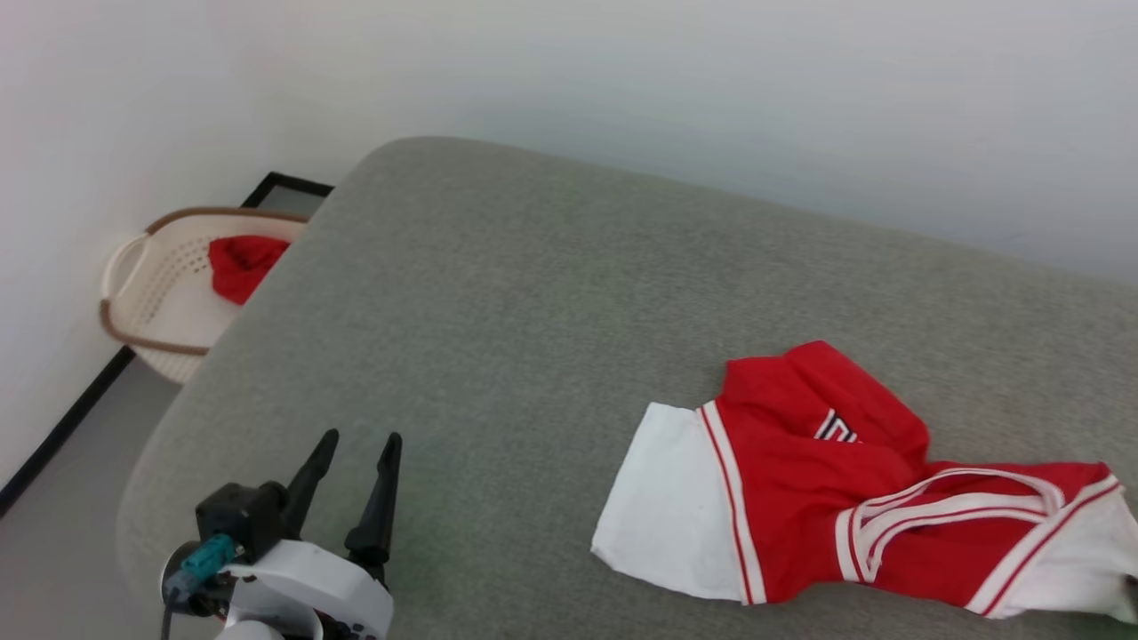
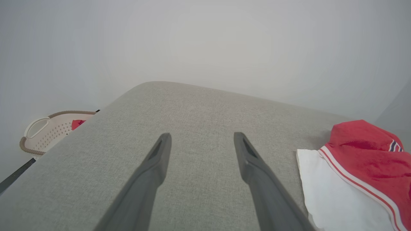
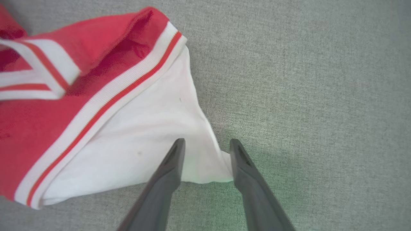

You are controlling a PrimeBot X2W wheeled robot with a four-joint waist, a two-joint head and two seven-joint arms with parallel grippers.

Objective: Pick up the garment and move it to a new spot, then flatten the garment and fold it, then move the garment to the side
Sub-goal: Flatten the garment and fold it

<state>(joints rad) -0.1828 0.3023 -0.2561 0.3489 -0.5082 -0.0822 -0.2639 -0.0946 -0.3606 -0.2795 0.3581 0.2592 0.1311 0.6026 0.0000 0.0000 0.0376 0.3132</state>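
Left tool (image 1: 360, 437) wide open, empty; right tool (image 3: 207, 141) parted, astride the jersey (image 1: 800, 462) sleeve; basket (image 1: 147, 293) beside the cushion (image 1: 498, 293).

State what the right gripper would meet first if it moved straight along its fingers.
Probably the jersey's white sleeve, whose corner lies between the right gripper's open fingers; depth is unclear.

Legible markings: no complete word, brand or number can be read. The sole marking is a fragment of a black-and-white block numeral (image 1: 836, 428) on the red chest of the garment (image 1: 800, 498). It is largely hidden in a fold. A few slanted strokes show in the head view and a small striped corner in the left wrist view, too partial to identify as a digit.
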